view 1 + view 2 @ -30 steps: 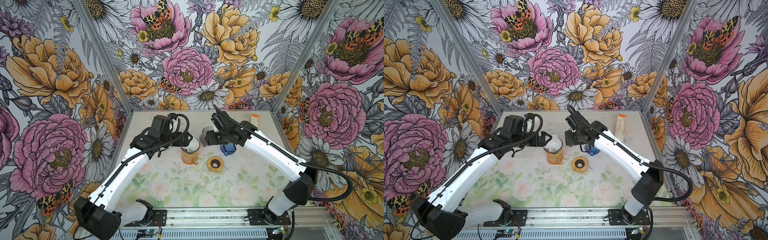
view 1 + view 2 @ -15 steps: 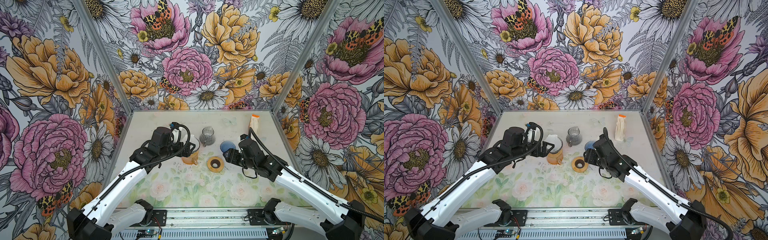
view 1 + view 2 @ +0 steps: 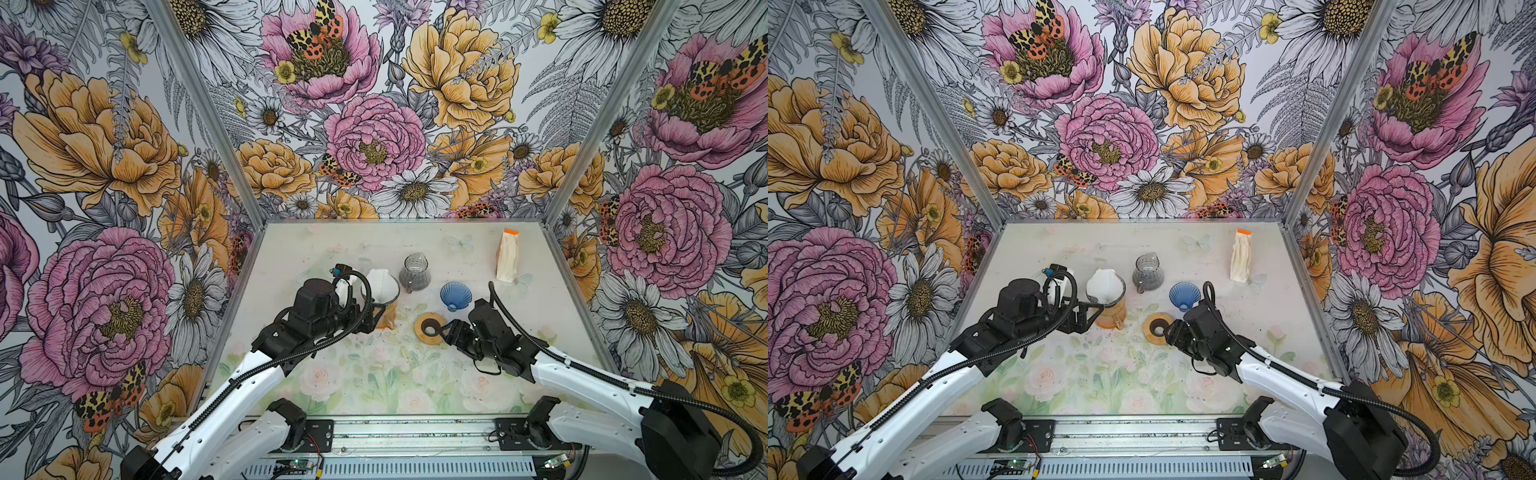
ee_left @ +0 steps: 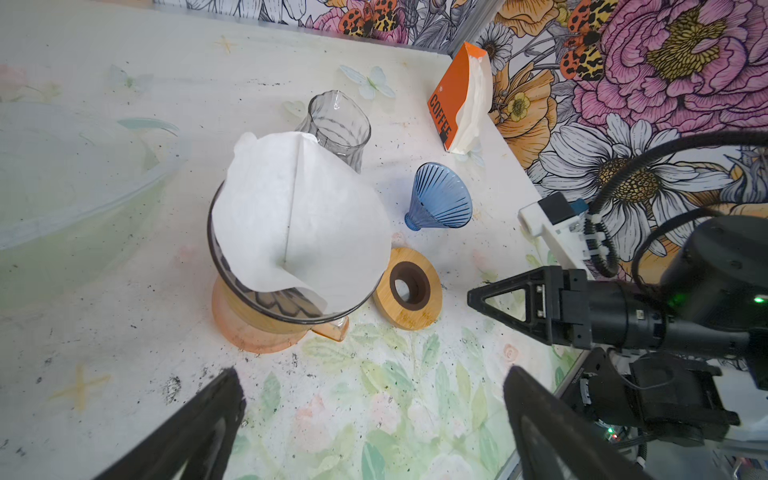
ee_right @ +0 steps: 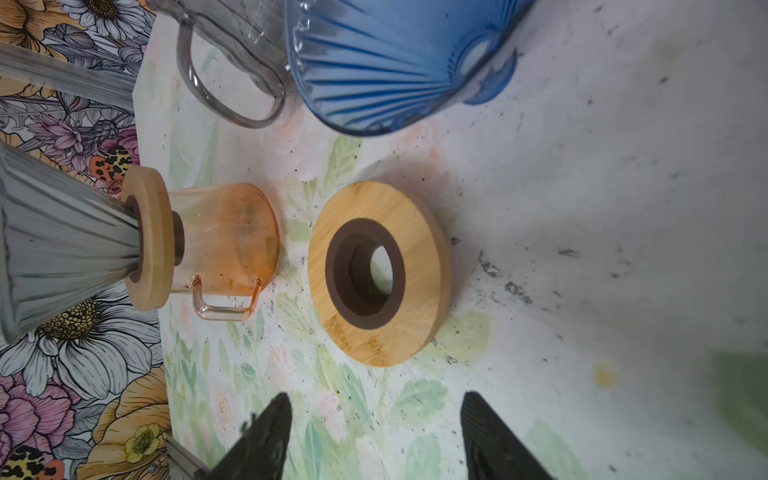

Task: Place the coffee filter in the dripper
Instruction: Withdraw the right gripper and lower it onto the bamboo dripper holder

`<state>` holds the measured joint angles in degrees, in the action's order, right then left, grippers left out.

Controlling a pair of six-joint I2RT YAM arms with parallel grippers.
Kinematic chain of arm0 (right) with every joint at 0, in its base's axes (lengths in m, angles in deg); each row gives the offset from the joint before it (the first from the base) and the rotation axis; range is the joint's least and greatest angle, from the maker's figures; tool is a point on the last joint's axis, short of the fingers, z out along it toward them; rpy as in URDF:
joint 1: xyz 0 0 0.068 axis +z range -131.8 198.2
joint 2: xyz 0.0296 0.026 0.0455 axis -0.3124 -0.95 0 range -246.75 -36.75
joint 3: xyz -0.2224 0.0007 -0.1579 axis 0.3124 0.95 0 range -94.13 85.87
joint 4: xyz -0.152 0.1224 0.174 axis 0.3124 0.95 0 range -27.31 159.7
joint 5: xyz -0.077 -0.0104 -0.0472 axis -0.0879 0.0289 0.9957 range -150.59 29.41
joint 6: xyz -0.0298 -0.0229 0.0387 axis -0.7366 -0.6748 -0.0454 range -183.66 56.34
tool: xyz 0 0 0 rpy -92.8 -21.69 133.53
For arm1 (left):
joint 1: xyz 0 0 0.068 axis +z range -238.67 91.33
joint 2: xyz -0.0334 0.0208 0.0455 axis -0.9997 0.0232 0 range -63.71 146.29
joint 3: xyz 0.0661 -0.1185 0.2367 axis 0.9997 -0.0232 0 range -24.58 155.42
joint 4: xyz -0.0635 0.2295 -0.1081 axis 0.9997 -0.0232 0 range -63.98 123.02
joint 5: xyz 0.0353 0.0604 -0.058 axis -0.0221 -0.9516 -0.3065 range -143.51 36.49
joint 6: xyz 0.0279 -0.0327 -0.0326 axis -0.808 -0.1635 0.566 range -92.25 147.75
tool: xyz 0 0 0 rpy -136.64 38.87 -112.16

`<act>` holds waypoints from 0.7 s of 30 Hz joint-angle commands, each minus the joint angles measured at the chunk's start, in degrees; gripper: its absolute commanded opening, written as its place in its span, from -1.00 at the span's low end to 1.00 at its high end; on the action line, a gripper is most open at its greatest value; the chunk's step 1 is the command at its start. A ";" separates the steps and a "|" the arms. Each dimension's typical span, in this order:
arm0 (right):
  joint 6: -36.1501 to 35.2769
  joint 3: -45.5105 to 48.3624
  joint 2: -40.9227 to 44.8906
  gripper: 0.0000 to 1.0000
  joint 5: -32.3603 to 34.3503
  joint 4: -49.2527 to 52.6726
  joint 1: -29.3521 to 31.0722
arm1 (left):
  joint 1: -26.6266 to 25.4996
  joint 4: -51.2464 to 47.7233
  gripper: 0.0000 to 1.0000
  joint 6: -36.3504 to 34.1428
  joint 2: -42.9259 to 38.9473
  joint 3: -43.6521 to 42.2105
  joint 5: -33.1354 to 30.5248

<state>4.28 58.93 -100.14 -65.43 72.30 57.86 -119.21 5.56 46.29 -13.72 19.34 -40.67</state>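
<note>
one filter sits inside dripper atop orange carafe

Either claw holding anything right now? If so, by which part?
Nothing held: left claw and right claw are both open and empty; the coffee filter sits in the dripper.

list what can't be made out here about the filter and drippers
- Left wrist view: the filter covers the inside of the grey dripper, hiding its outlet.
- Right wrist view: frame edges cut off the grey dripper and the blue dripper; no filter shows.
- Both top views: the print on the filter pack is too small to read.
</note>
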 commanded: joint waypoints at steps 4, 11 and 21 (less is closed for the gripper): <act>3.69 2.56 -5.81 0.31 -1.67 -13.22 -0.35 | 0.94 2.52 0.97 1.33 -0.70 -1.22 0.07; 5.53 3.51 -12.63 0.28 -3.33 -20.38 -1.60 | 1.72 2.82 0.97 1.43 0.95 -0.79 1.21; 6.13 2.15 -19.53 0.08 -3.13 -22.09 -1.78 | 2.42 2.78 0.97 1.78 2.03 0.16 1.84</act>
<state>9.81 61.33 -118.15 -68.89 49.74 56.35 -117.42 6.56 47.34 -12.05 18.79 -39.93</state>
